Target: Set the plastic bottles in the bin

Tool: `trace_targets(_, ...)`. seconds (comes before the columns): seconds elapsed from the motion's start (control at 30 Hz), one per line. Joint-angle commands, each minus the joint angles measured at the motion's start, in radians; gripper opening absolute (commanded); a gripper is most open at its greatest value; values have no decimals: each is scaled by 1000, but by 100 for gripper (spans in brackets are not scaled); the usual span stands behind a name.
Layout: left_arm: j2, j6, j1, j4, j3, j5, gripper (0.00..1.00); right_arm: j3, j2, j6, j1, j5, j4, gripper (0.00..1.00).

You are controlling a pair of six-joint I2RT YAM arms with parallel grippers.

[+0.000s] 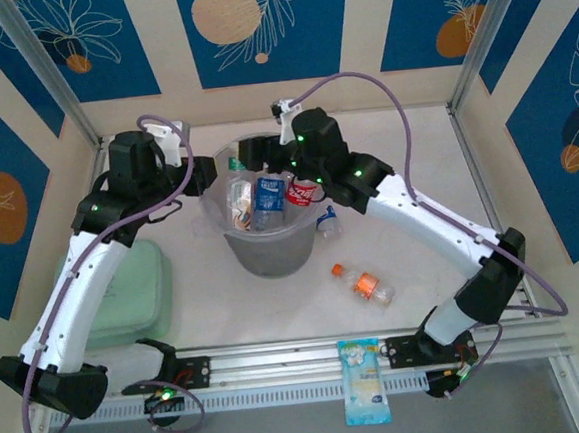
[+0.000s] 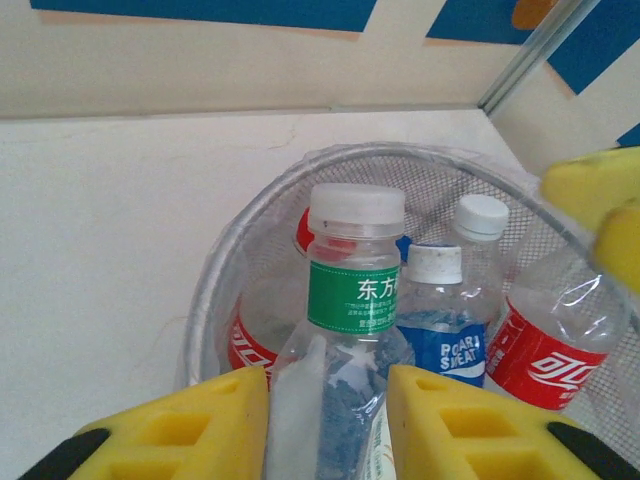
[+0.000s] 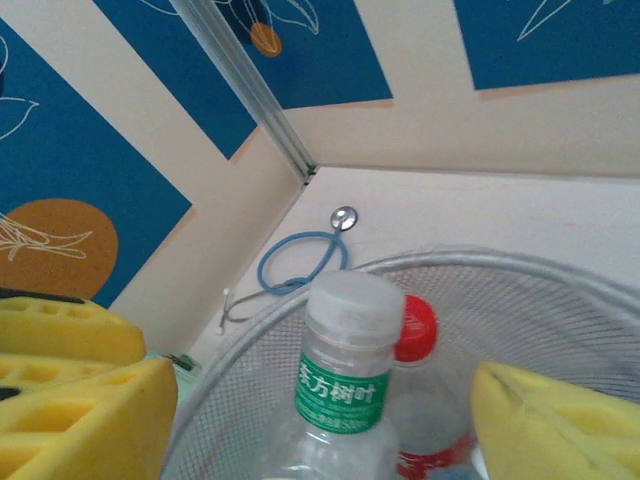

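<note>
Left fingers [image 2: 200, 420] seemingly pinch green-label bottle [image 2: 352, 290]; right fingers [image 3: 560, 425] spread wide

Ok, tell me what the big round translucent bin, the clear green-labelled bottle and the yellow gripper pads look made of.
Big round translucent bin: likely metal mesh with a thin plastic liner, cloudy grey-white, fine grid texture on the wall.
Clear green-labelled bottle: glossy transparent plastic, white cap, printed label.
Yellow pads on the left gripper: probably foam or soft rubber, matte, with moulded recesses.
</note>
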Motion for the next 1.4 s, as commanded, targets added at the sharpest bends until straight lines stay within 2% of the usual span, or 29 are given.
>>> trace_targets(0.0, 36, 76, -53, -89, 69, -100, 35, 25, -57, -84, -32, -5, -118, 76)
trace_targets(0.13, 77, 115, -109, -111, 112, -158, 32, -30, -146, -123, -101, -23, -211, 73)
trace_targets(0.3, 127, 136, -137, -103, 125, -162, 28, -179, -331, -91, -243, -79, -268, 71)
trace_targets(0.5, 163, 131, -150, -63, 91, -152, 24, -359, -573, -36, -478, -112, -345, 65)
trace_targets(0.57, 167, 117, -150, -43, 64, -134, 23, -410, -625, -5, -546, -152, -368, 64)
trace_targets(0.67, 178, 100, -150, -22, 27, -116, 21, -474, -660, 28, -623, -290, -401, 62)
trace_targets(0.73, 186, 93, -151, -15, 7, -105, 20, -503, -650, 18, -654, -344, -441, 62)
trace_targets(0.83, 187, 83, -151, -7, -28, -96, 20, -528, -605, -6, -671, -360, -514, 63)
trace_targets(0.93, 183, 67, -151, 6, -79, -100, 19, -575, -547, -8, -673, -430, -507, 64)
trace_targets(1.17, 172, 51, -151, 8, -99, -89, 18, -668, -395, 50, -662, -522, -306, 60)
trace_targets(1.3, 152, 53, -150, 0, -66, -88, 19, -667, -229, 62, -627, -587, -167, 59)
trace_targets(1.37, 139, 53, -149, 0, -56, -86, 22, -640, -138, 64, -613, -626, -125, 63)
